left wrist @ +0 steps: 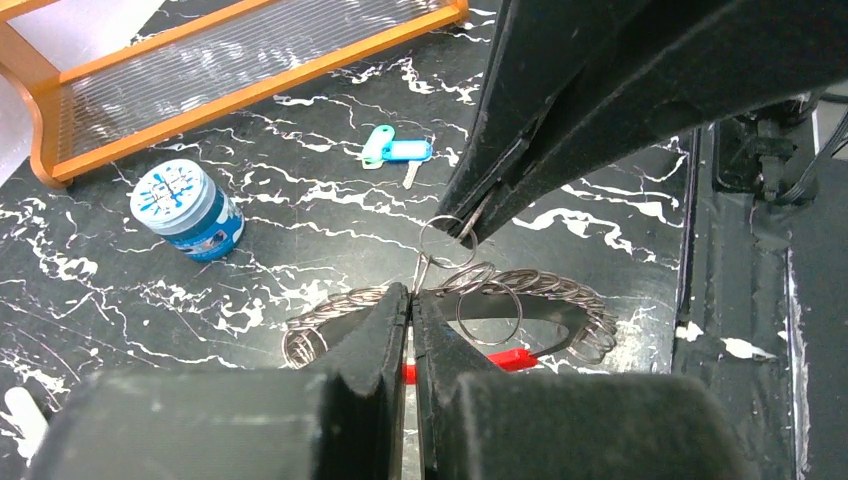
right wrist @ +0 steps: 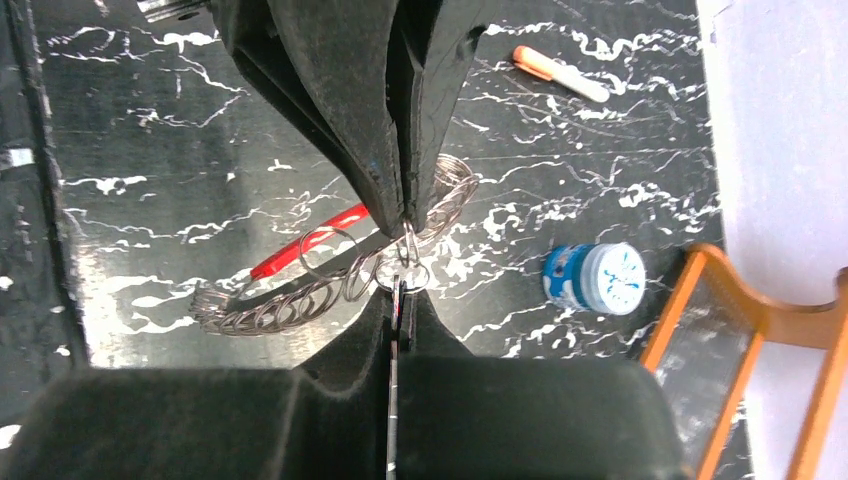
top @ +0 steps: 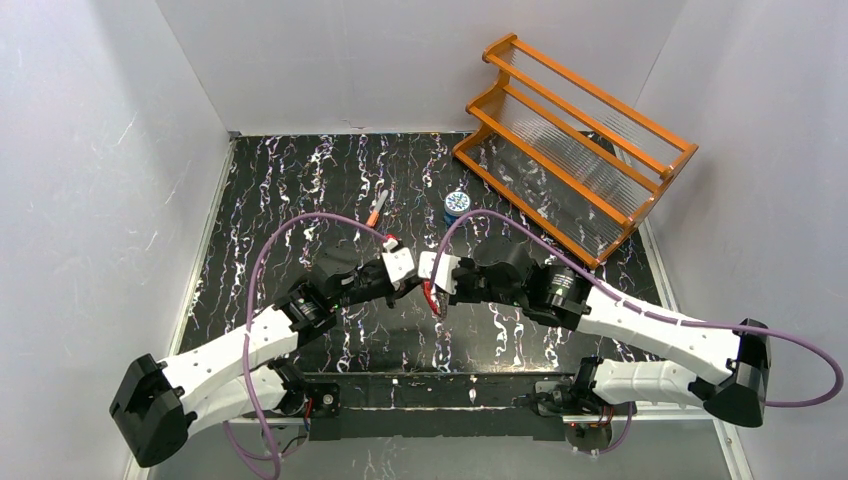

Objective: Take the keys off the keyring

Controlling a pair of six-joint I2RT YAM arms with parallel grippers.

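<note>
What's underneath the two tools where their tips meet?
The keyring shows below them, coiled wire and red section. The left tool covers part of the loop, so any keys there are hidden.

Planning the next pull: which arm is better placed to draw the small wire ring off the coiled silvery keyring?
Probably right: the right gripper pinches the small silvery wire ring, while the left gripper is shut down at the coiled silvery keyring, seemingly anchoring it.

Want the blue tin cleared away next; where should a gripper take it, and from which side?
Probably best to grip the blue tin across its round side wall, coming straight down from above. It stands upright, and nothing touches it.
</note>
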